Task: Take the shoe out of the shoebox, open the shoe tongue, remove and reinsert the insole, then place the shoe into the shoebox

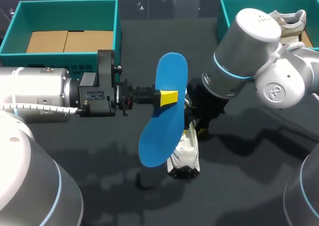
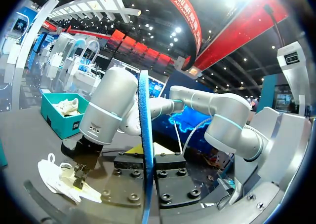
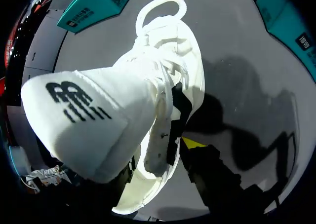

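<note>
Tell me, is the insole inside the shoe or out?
Out. The blue insole is clamped in the left jaws, in the air, not in the white shoe.

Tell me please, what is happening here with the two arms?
The left gripper holds the blue insole in the air, out of the white shoe. The right gripper grips that shoe, which rests on the table. The insole is not yet back inside.
</note>
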`<state>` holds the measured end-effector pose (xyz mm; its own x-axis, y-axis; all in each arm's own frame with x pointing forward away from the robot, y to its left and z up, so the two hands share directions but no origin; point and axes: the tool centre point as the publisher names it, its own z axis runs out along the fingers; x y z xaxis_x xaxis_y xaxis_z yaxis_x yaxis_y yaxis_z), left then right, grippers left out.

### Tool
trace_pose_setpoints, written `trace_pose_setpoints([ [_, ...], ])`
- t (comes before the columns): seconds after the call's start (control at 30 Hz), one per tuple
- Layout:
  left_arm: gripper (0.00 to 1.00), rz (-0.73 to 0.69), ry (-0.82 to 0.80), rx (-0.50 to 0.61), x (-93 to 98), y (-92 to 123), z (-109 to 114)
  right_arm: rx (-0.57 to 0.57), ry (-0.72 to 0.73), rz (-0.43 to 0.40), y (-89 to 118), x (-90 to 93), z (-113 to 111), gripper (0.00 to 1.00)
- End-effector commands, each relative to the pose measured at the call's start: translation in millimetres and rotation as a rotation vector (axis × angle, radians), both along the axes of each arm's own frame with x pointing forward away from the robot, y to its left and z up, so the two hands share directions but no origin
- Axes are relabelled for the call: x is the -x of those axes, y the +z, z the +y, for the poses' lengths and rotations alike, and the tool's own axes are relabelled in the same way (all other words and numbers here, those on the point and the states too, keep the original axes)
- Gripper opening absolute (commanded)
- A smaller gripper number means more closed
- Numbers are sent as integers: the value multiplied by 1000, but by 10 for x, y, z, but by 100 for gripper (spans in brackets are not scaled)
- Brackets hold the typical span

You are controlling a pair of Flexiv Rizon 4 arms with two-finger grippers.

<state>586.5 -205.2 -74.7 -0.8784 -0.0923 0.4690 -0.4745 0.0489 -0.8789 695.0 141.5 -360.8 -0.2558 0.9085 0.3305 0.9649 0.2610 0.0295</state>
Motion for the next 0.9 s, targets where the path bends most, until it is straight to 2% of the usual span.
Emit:
trace_pose_setpoints([
  [0.03,0,-1,5,3,27,-10,0,-32,-3,-4,281,53,-157,100],
  [0.1,0,-1,5,3,27,-10,0,-89,21,1,418,57,-218,100],
  [0.5,0,-1,5,3,27,-10,0,-89,21,1,418,57,-218,100],
  [0.53,0,-1,5,3,27,-10,0,-149,9,28,464,61,-236,100],
  [0.7,0,-1,5,3,27,-10,0,-282,-67,-12,809,-10,-381,100],
  [0.77,0,-1,5,3,27,-10,0,-294,-83,-11,940,-38,-421,100],
  [0.87,0,-1,5,3,27,-10,0,-383,-132,-13,1085,-68,-477,100],
  [0.9,0,-1,5,3,27,-10,0,-445,-133,-1,1123,-76,-489,100],
])
